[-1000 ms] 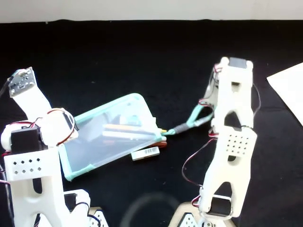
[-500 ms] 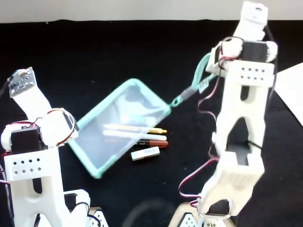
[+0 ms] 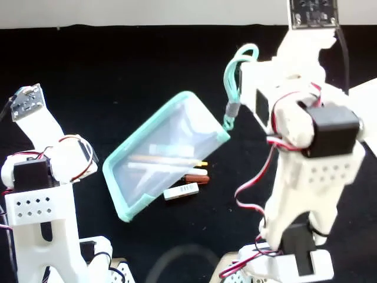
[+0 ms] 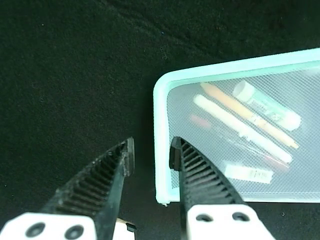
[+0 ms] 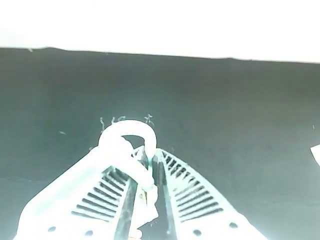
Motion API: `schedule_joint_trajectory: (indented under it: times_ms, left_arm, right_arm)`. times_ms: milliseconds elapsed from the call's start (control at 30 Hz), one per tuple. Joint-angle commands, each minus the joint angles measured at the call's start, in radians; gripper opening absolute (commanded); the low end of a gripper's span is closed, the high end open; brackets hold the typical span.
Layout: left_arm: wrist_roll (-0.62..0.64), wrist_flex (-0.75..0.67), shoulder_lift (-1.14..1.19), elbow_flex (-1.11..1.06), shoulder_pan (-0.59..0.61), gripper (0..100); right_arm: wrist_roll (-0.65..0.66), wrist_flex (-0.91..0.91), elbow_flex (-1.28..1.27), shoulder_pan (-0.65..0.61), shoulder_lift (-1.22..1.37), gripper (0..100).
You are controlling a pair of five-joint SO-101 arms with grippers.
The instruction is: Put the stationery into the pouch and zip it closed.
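Note:
The clear pouch (image 3: 171, 138) with a mint rim hangs tilted, its far corner lifted off the black table. My right gripper (image 5: 150, 175) is shut on the pouch's mint strap (image 3: 238, 73), held high above the table. A yellow pencil (image 3: 197, 162), a white pen (image 3: 194, 171), a brown marker (image 3: 197, 178) and a small white eraser (image 3: 181, 190) lie on the table, partly under the pouch. In the left wrist view they show through the pouch (image 4: 161, 125). My left gripper (image 4: 150, 152) is open at the pouch's low corner, not holding it.
A white sheet of paper (image 3: 365, 100) lies at the table's right edge. The left arm's body (image 3: 41, 200) stands at the front left. Bare black table stretches behind the pouch.
The right arm has risen and swung back with the strap, tipping the pouch up off the table. The pens and eraser stayed where they lay. The left arm kept still.

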State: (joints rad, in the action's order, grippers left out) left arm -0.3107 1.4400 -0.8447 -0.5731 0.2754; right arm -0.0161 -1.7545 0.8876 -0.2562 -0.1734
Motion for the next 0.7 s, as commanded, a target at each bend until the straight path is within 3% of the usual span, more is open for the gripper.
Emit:
schedule_joint_trajectory:
  times_ms: [0, 167, 433, 667]
  left_arm:
    - [-0.009, -0.005, -0.005, 0.004, -0.059, 14]
    - [-0.009, -0.006, -0.005, 0.005, -0.137, 14]
    - [-0.006, -0.012, -0.005, 0.013, -0.139, 14]
    - [-0.003, -0.012, -0.005, 0.013, -0.133, 14]
  right_arm:
    - [0.009, 0.050, 0.038, -0.028, -0.059, 0.7]
    - [0.011, 0.122, 0.038, -0.071, -0.130, 0.7]
    - [0.006, 0.182, 0.038, -0.197, -0.274, 0.7]
    - [0.008, 0.205, 0.045, -0.223, -0.335, 0.7]
